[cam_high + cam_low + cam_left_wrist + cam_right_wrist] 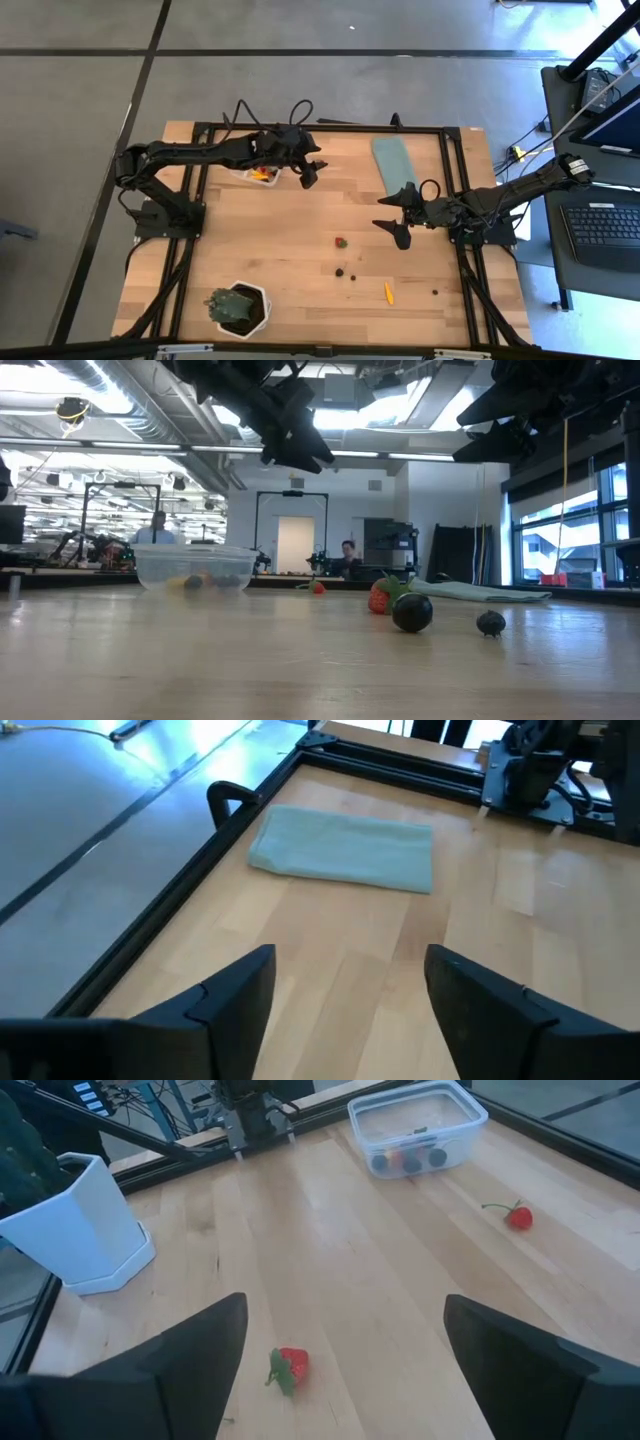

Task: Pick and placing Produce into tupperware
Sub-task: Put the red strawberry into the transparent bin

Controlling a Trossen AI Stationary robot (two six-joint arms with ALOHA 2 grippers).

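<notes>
The right gripper (393,218) is held open and empty above the middle of the table. A red strawberry (289,1368) is seen just below its spread fingers, lying on the wood. If the fingers are brought down a little to one side, the tiny berry could be nudged and rolled away, or only its green leaf could be pinched and then dropped.

The left gripper (311,172) is partly open with nothing in it, just beside the tupperware (418,1127) at the far left. The tub could be bumped by it.

More produce is scattered near the right: two dark pieces (345,272), a carrot (388,292), and a cherry (517,1216).
</notes>
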